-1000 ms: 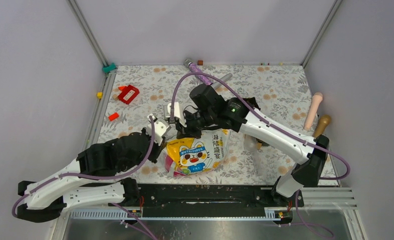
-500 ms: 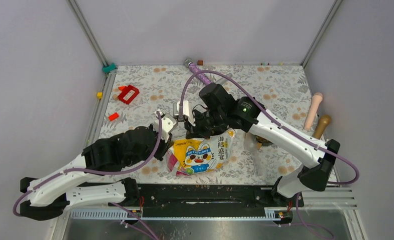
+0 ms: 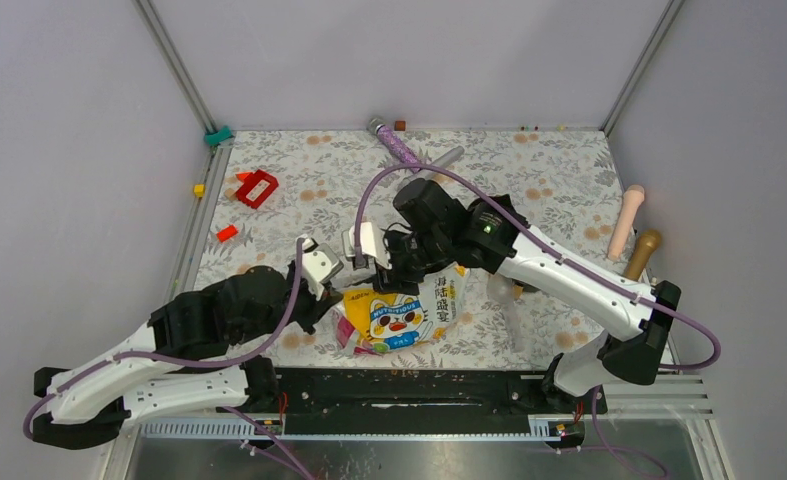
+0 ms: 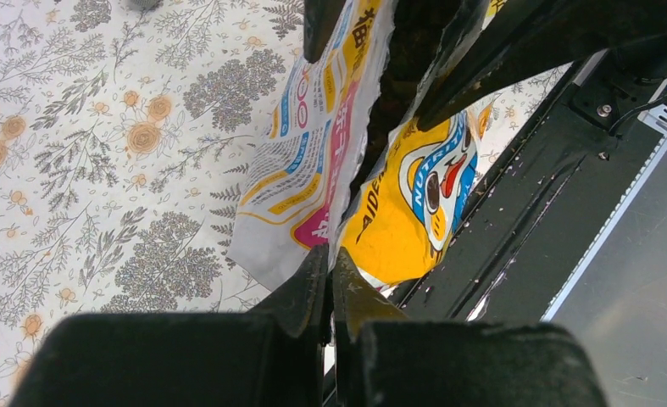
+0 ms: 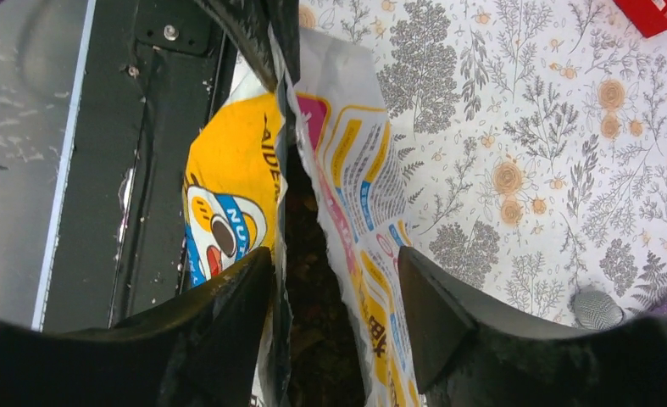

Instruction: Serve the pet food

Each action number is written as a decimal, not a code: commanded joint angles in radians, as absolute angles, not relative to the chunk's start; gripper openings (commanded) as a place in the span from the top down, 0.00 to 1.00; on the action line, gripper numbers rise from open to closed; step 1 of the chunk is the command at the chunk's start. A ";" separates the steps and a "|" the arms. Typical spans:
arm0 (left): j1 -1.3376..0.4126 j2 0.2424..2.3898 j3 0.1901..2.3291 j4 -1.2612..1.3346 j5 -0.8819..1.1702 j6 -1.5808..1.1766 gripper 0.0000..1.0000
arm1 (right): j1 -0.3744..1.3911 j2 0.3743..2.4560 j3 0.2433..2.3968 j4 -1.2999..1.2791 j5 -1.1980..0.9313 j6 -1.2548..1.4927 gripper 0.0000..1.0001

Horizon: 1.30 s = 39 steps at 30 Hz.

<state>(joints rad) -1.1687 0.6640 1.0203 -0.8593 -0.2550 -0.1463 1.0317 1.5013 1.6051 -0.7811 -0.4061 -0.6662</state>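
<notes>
The right gripper [image 5: 331, 254] has let go, jaws now apart astride the torn bag [image 3: 399, 312]; the left gripper [image 4: 330, 284] clamps its edge.

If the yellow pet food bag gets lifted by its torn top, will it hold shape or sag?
Likely floppy: the bag creases and gapes where the left fingers pinch one edge. Dark contents show inside the opening, so it probably sags bottom-heavy and could spill if tipped.

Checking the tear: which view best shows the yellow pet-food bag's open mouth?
Right wrist: looks straight into the open mouth of the yellow printed plastic pet-food bag. Left wrist sees that slit obliquely; top external shows only the cartoon front.
</notes>
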 commanded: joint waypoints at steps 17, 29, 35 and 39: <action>-1.170 0.612 1.037 -0.794 -0.311 -0.141 1.00 | 1.035 1.427 1.620 -0.974 -0.251 -0.841 0.51; -1.170 0.614 1.047 -0.797 -0.270 -0.134 0.85 | 1.036 1.462 1.689 -1.030 -0.271 -0.849 1.00; -1.170 0.732 1.114 -0.804 -0.078 -0.068 0.24 | 1.035 1.447 1.710 -0.962 -0.297 -0.750 1.00; -1.170 0.837 1.162 -0.797 -0.028 -0.023 0.22 | 1.035 1.437 1.705 -0.948 -0.324 -0.731 1.00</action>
